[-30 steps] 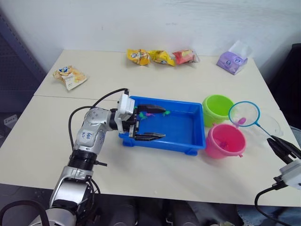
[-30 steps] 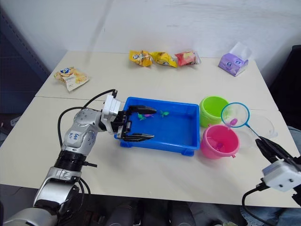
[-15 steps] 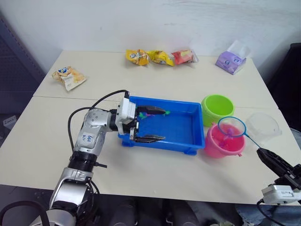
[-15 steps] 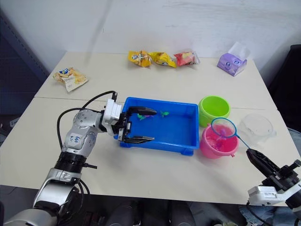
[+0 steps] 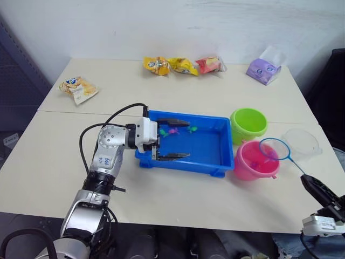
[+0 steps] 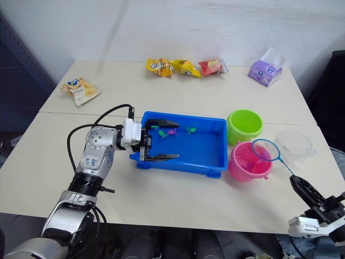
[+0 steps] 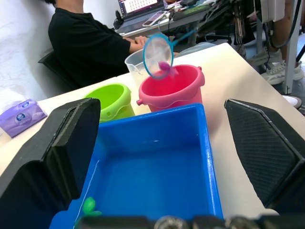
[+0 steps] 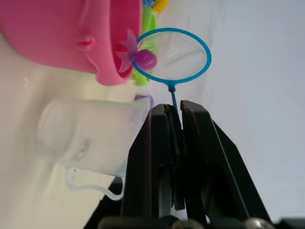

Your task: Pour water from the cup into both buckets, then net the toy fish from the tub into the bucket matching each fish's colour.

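Here, two buckets stand just beside the tub's (image 5: pixel 207 162) right end: a green bucket (image 5: pixel 248 123) at its far corner and a pink bucket (image 5: pixel 253 162) at its near corner, the two touching or nearly so. One clear cup (image 5: pixel 302 144) sits to the right of the pink bucket. One net (image 5: pixel 275 149) hangs with its blue hoop over the pink bucket's right rim, and one pink fish (image 8: pixel 144 59) lies in the mesh. In the tub, at least three small fish (image 6: pixel 171 131) lie by the far wall, green and pink; their exact count is hard to tell.

The left gripper (image 5: pixel 173 139) reaches in from the tub's left end, forearm level, its two fingers spread wide: one above the far wall and one above the near wall, holding nothing. The right gripper (image 8: pixel 174 119) sits low, well to the right of the tub and nearer than the cup, pointing up toward the pink bucket, its fingers clamped on the net's thin stick.

Four snack packets and one purple tissue pack (image 5: pixel 264 69) lie on the table (image 5: pixel 48 156) far beyond the tub.
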Robot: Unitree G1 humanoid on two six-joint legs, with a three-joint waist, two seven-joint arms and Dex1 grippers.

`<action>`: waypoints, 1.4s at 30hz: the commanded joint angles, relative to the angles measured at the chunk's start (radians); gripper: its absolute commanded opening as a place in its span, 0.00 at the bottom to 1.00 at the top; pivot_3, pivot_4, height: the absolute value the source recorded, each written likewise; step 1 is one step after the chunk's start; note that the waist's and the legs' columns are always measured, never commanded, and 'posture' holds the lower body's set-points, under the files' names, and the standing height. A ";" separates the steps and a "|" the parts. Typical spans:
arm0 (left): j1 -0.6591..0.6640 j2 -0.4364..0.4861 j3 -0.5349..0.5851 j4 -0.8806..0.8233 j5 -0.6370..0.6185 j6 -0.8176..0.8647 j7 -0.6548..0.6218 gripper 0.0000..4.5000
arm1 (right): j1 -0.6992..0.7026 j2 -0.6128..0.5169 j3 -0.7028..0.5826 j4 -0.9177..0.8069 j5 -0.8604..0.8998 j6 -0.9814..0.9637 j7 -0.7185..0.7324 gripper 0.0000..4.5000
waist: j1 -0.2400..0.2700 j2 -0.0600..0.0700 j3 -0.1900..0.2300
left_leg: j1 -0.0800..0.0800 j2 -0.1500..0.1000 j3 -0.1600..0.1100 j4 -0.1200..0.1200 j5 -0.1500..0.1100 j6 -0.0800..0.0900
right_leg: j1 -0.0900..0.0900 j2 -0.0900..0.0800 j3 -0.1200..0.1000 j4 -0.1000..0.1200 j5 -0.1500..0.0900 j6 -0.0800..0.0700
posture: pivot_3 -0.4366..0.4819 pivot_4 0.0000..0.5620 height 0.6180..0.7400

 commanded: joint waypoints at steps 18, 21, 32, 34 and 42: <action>0.042 0.027 -0.004 -0.157 -0.075 0.257 -0.007 1.00 | 0.052 -0.132 0.081 -0.124 0.063 0.179 -0.161 0.00 | -0.006 0.003 -0.001 | 0.001 0.001 0.002 0.000 0.000 0.000 | -0.001 0.001 0.002 0.002 0.000 0.000 | 0.48 0.27 1.00; 0.045 0.030 -0.003 -0.165 -0.072 0.267 -0.007 1.00 | 0.076 -0.150 0.101 -0.091 0.060 0.174 -0.174 0.00 | 0.000 0.002 -0.002 | 0.001 0.001 0.001 0.000 0.001 -0.001 | 0.000 0.002 0.002 0.001 0.000 0.000 | 0.48 0.27 1.00; 0.042 0.039 0.002 -0.156 -0.067 0.259 0.001 1.00 | 0.104 -0.142 0.193 -0.049 0.018 0.260 -0.297 0.00 | -0.003 0.002 -0.003 | 0.000 0.001 0.001 -0.001 0.001 -0.001 | -0.001 0.002 0.003 0.001 0.000 0.000 | 0.48 0.27 1.00; 0.044 0.041 -0.008 -0.150 -0.055 0.243 -0.008 1.00 | 0.116 -0.137 0.189 -0.060 0.022 0.265 -0.320 0.00 | -0.004 0.001 -0.003 | 0.001 0.001 0.002 -0.001 0.001 -0.002 | -0.001 0.002 0.003 0.001 0.000 0.000 | 0.48 0.27 1.00; 0.047 0.035 -0.008 -0.149 -0.060 0.239 0.005 1.00 | 0.089 -0.114 0.242 -0.053 0.048 0.308 -0.276 0.00 | 0.000 -0.002 -0.004 | 0.001 0.001 0.002 -0.001 0.001 -0.002 | -0.001 0.002 0.003 0.001 0.000 0.000 | 0.48 0.27 1.00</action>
